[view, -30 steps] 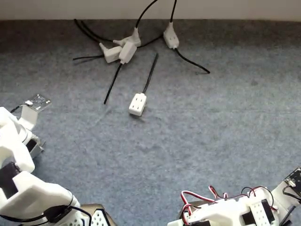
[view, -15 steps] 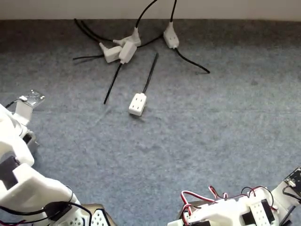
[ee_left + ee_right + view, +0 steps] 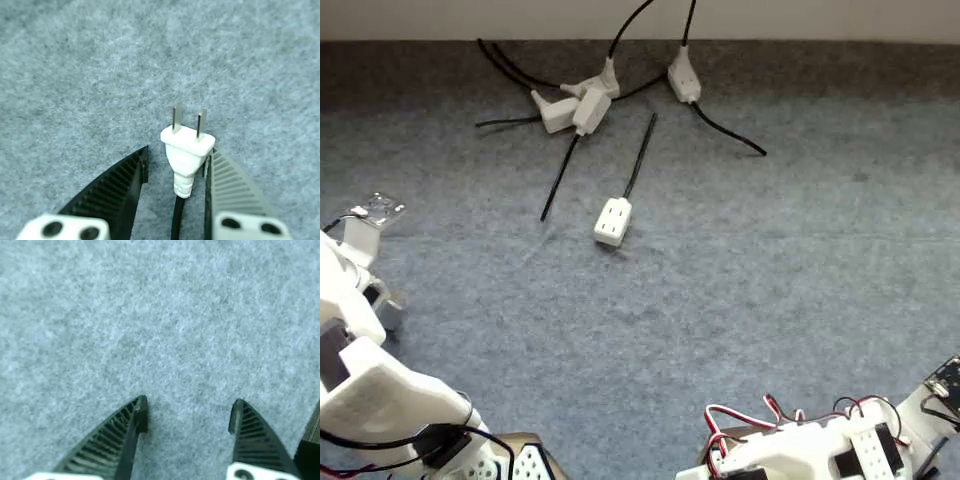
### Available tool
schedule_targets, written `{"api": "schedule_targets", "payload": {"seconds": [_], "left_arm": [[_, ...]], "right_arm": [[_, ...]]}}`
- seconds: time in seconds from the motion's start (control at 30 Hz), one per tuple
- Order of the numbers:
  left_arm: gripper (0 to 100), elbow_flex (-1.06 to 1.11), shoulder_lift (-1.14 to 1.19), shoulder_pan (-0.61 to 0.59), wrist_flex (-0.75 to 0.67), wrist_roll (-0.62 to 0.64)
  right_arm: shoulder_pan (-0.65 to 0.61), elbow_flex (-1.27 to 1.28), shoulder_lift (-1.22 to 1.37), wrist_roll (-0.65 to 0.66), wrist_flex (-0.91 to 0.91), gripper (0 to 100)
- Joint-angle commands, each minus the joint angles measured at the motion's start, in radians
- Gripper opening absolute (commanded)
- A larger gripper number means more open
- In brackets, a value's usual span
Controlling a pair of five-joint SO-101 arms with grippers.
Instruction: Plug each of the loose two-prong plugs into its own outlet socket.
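I see the left gripper (image 3: 178, 150) with fingers apart, a white two-prong plug (image 3: 187, 147) on a black cord between them, touching one finger, a gap to the other. Right gripper (image 3: 189, 401) fingers are spread over grey carpet (image 3: 150, 315). A white outlet socket block (image 3: 612, 221) lies mid-carpet.

This is looking like a robotics lab bench or hobby workshop. A grey felt mat (image 3: 800, 290) is running right up to a pale wall (image 3: 820, 18) along the frame's top. At lower left a white printed arm (image 3: 380, 400) is showing a bare circuit board (image 3: 377, 210); at lower right a 2nd arm (image 3: 820, 450) is trailing loose red and black wires (image 3: 735, 415).
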Motion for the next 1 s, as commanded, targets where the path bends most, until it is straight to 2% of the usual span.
{"api": "schedule_targets", "payload": {"seconds": [0.0,0.27,0.5,0.97], "left_arm": [[21,-0.001,-0.012,-0.001,-0.002,-0.002],[21,-0.045,-0.012,0.028,0.006,0.005],[10,-0.041,-0.012,0.101,0.006,0.006],[10,-0.044,-0.001,0.127,-0.034,0.006]], "right_arm": [[0.016,0.07,0.001,0.021,0.005,27.3],[0.016,0.07,0.001,0.021,0.005,27.3],[0.016,0.07,0.001,0.021,0.005,27.3],[0.016,0.07,0.001,0.021,0.005,27.3]]}}
